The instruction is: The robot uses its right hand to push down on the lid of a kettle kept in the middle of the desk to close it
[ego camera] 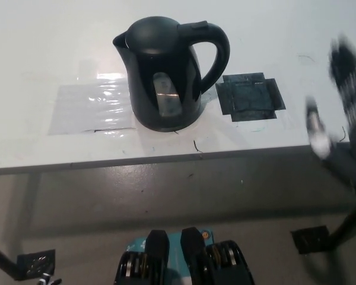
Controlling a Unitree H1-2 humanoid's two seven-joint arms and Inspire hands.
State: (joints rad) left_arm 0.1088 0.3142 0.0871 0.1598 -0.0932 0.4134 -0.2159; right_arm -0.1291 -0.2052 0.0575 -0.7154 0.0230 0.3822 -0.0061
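across the upper part of the head view runs a white desk (41, 47), its front edge crossing the picture from left to right a little below the middle, with grey floor under it. near the middle of the desk, set back from that edge, stands the black kettle (165, 77), upright on its round base. its domed lid (152, 31) sits down flush on the body, with no gap showing at the rim. the spout points to picture left and the curved handle (218, 52) loops out to picture right. a narrow water window on the kettle's front catches a pale reflection.

at the far right edge of the picture is the black right hand (350, 83), heavily blurred and well apart from the kettle, touching nothing on the desk. i cannot tell whether its fingers are spread or pressed together. the white left hand just shows at the bottom left edge.

to the left of the kettle, touching its base, lies a clear plastic sheet (89, 107), flat and glossy. just to the right of the kettle lies a dark square patch (250, 96) with tabs at its corners, flat on the desk, between the kettle and the right hand.
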